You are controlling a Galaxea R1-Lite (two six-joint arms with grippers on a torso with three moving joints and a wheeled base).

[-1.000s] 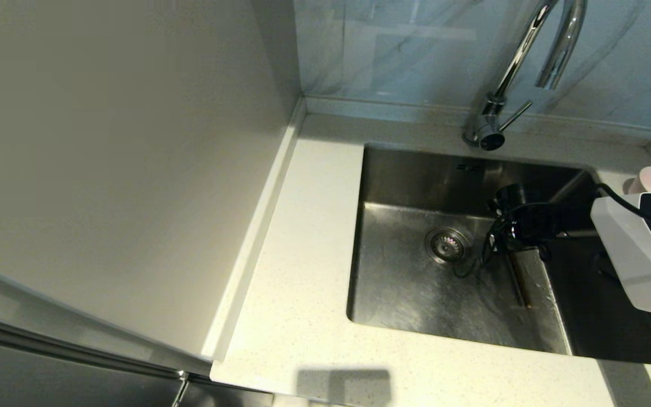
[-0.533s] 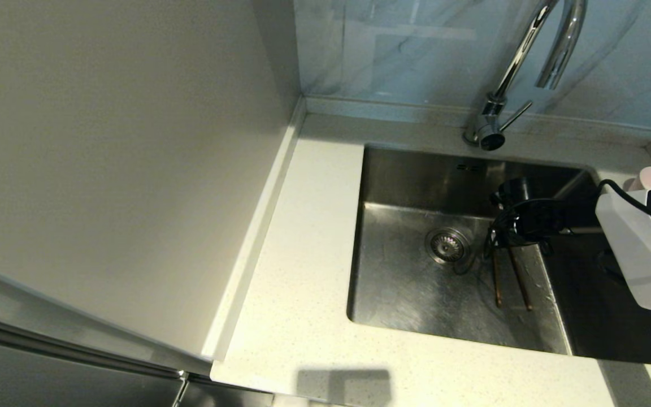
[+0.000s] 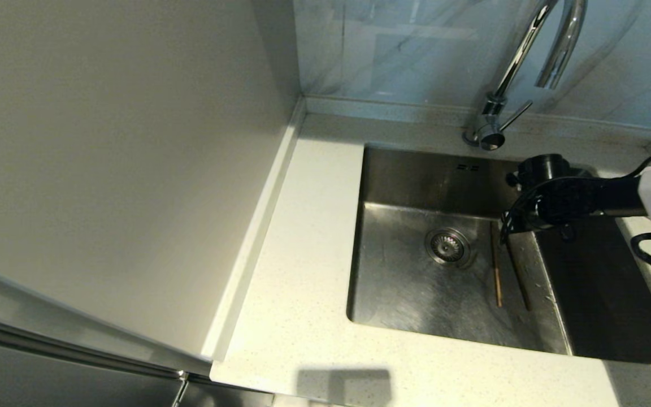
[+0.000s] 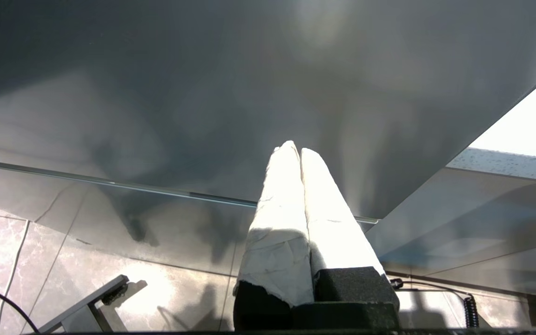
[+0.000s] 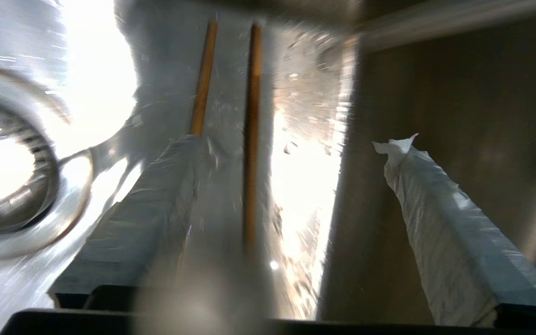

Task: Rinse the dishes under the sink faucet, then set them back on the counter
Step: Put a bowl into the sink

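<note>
2 chopsticks [image 3: 497, 270] lie flat on the sink [image 3: 416, 294] floor, roughly side by side w/ a small gap, long axis running from the sink's back wall toward its front edge. They sit just right of the round drain strainer [image 3: 447, 245], near the dark right-hand part of the basin. In the right wrist view the sticks [image 5: 251, 130] show as 2 near-parallel brown lines on the wet steel, the strainer [image 5: 7, 181] off to one side.

Room: open steel floor left of the strainer and in front of the sticks; speckled counter [image 3: 303, 271] wraps the sink's left and front; faucet [image 3: 500, 107] rises behind the back rim, spout arching over the basin.

Right gripper [image 5: 296, 149] hangs over the back ends of the sticks, fingers [image 5: 431, 204] spread wide, holding nothing; 1 stick runs between the fingers, the other passes by the tip of 1 finger, contact unclear. In the head view it [image 3: 515, 226] is above the sink's back right.

Left gripper [image 4: 294, 153] is parked away from the sink, fingers pressed together, empty.
</note>
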